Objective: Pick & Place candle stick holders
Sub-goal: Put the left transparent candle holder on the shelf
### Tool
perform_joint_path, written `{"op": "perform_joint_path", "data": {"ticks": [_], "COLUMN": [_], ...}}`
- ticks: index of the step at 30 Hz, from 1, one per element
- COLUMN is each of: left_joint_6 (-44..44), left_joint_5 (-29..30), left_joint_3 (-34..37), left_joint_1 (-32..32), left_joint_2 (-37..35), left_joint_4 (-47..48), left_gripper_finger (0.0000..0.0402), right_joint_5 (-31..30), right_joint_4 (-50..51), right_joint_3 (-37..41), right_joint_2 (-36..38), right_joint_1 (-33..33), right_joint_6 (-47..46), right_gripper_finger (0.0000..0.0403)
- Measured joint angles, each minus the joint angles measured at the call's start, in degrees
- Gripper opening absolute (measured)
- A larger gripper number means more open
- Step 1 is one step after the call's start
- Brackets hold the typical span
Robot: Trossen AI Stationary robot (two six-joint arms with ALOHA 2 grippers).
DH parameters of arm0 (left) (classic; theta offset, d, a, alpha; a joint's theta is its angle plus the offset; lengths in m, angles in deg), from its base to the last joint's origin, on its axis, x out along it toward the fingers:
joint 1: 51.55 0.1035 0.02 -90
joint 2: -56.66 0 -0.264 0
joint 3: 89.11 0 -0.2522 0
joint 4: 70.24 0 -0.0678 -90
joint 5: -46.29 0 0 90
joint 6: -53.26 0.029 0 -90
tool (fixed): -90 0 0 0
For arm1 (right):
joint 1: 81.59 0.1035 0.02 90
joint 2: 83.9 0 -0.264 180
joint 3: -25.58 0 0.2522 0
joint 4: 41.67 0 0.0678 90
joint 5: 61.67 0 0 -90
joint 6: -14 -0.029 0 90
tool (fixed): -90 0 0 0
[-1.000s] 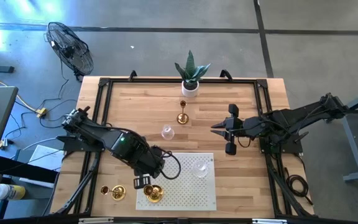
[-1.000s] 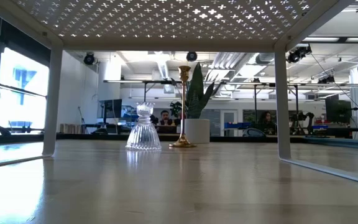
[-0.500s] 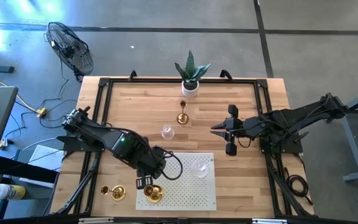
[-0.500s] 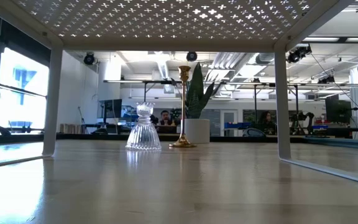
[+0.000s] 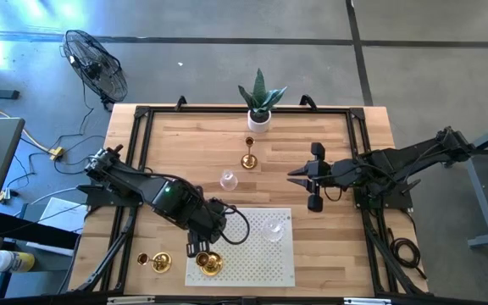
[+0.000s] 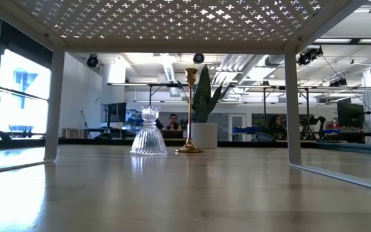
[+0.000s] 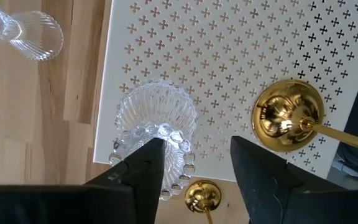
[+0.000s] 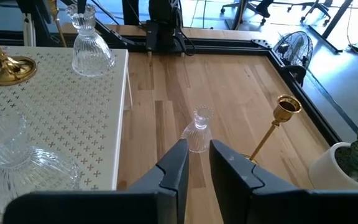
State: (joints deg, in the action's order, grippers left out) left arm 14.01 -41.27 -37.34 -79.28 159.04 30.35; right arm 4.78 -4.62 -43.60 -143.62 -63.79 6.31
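Observation:
My left gripper (image 5: 197, 248) hangs open over the left part of the white perforated mat (image 5: 265, 263). In the left wrist view (image 7: 197, 142) its fingers point down beside a clear glass holder (image 7: 157, 121) standing near the mat's corner. A gold holder (image 5: 209, 263) stands on the mat next to it. Another gold holder (image 5: 161, 263) is on the wood left of the mat. A second glass holder (image 5: 271, 229) stands on the mat. A third glass holder (image 5: 228, 180) and a tall gold holder (image 5: 249, 157) stand on the wood. My right gripper (image 5: 291, 178) waits slightly open above the table's right half. My left gripper points down with one finger (image 7: 143, 171) right beside the glass holder's beaded rim (image 7: 178, 163). I cannot tell whether it touches the rim. The holder stands upright on the mat.
A white pot with a green plant (image 5: 259, 106) stands at the far edge. The mat is raised on legs (image 6: 292, 106), with open room under it. A black frame (image 5: 138, 144) runs round the tabletop. People sit in the room beyond (image 6: 172, 120).
My left gripper has shifted a little over the mat's left part, toward the gold holder there. The holders have stayed where they were.

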Motion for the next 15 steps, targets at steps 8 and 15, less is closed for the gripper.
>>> {"op": "perform_joint_path", "data": {"ticks": [8,15], "left_joint_6": [-0.04,-0.04], "left_joint_5": [-2.67,-1.97], "left_joint_3": [-0.04,-0.04], "left_joint_1": [0.02,0.02], "left_joint_2": [-0.08,-0.08], "left_joint_4": [0.01,0.00], "left_gripper_finger": [0.0179,0.0179], "right_joint_5": [-0.03,0.08], "right_joint_4": [-0.48,-0.44], "right_joint_3": [0.00,0.00], "right_joint_2": [0.00,0.00], "right_joint_1": [0.00,0.01], "right_joint_6": [0.01,0.02], "right_gripper_finger": [0.0058,0.0058]}}
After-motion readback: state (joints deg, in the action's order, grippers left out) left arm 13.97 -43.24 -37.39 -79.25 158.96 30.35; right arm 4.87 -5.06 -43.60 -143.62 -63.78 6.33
